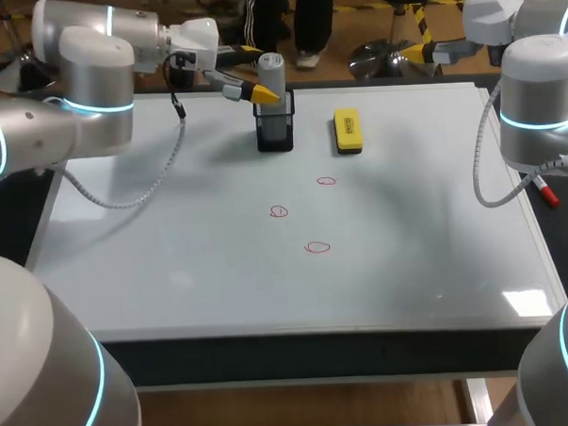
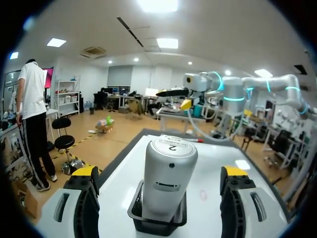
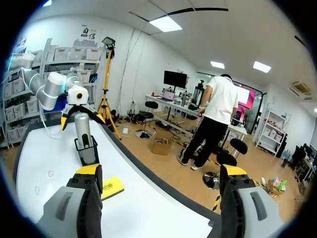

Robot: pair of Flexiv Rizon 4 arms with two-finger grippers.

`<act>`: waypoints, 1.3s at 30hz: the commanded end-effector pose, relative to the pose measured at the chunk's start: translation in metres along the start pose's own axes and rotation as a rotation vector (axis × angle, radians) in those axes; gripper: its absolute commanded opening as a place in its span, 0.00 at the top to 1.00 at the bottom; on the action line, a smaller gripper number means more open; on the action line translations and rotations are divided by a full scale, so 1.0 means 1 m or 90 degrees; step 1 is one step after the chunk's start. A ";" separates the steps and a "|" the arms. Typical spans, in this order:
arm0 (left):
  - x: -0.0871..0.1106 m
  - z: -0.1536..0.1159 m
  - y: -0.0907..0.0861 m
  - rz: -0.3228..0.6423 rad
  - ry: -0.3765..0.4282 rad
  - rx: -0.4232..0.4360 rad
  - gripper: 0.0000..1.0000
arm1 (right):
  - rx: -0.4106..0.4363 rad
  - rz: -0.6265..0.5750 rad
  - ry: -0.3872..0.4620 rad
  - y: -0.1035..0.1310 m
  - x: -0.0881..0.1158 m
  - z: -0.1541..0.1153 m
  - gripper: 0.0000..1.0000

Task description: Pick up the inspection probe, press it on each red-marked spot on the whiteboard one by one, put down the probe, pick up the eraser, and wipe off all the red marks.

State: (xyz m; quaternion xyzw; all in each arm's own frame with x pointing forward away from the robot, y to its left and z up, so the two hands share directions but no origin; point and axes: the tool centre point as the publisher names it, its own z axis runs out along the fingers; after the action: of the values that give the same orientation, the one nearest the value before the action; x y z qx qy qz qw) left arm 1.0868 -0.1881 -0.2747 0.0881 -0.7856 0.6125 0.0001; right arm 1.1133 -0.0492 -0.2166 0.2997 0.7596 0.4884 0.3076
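Between spread left fingers (image 2: 83, 203), label-topped probe (image 2: 168, 173); upright in black holder (image 2: 153, 227)

head camera high behind, looking down on whiteboard (image 1: 174, 274), 2 wrist cameras low, both facing probe (image 2: 168, 168)

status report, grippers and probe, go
Left gripper open, either side of probe, not touching. Probe upright in holder. Right gripper open, empty. Nothing between fingers and probe.
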 end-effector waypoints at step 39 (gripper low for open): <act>-0.011 0.016 0.015 -0.016 0.011 0.017 1.00 | 0.001 0.000 0.001 0.000 0.000 0.000 0.00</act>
State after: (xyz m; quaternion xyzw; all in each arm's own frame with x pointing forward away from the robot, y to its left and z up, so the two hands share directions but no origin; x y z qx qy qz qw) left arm 1.0975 -0.2014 -0.2963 0.0946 -0.7787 0.6200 0.0135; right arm 1.1133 -0.0491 -0.2166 0.2997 0.7596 0.4884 0.3076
